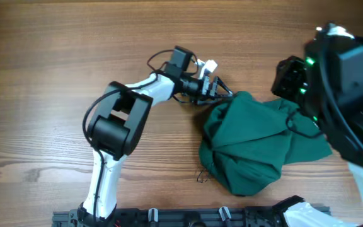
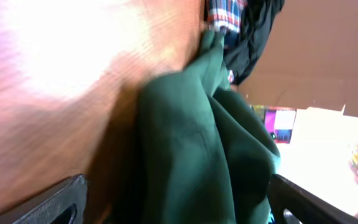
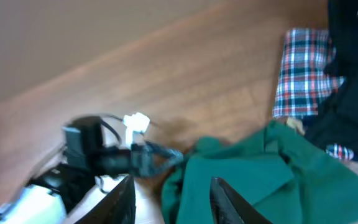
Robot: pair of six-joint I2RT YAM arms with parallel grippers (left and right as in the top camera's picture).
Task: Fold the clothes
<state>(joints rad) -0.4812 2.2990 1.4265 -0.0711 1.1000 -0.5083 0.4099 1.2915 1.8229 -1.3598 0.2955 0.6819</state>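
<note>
The clothes (image 1: 251, 142) are one dark teal-green garment, bunched in a heap on the wooden table right of centre. My left gripper (image 1: 222, 93) sits low at the heap's upper-left edge. In the left wrist view its fingers (image 2: 48, 205) stand wide apart with a fold of the green cloth (image 2: 197, 143) between them, not pinched. My right gripper (image 3: 176, 202) hangs above the garment (image 3: 266, 180), jaws apart and holding nothing. In the overhead view the bulky black right arm (image 1: 336, 69) hides that gripper.
A red-white-blue plaid cloth (image 3: 303, 68) and a black garment (image 3: 353, 93) lie beyond the green heap. A black rail (image 1: 188, 217) runs along the table's front edge. The left arm's white links (image 1: 115, 126) stretch across the table's middle.
</note>
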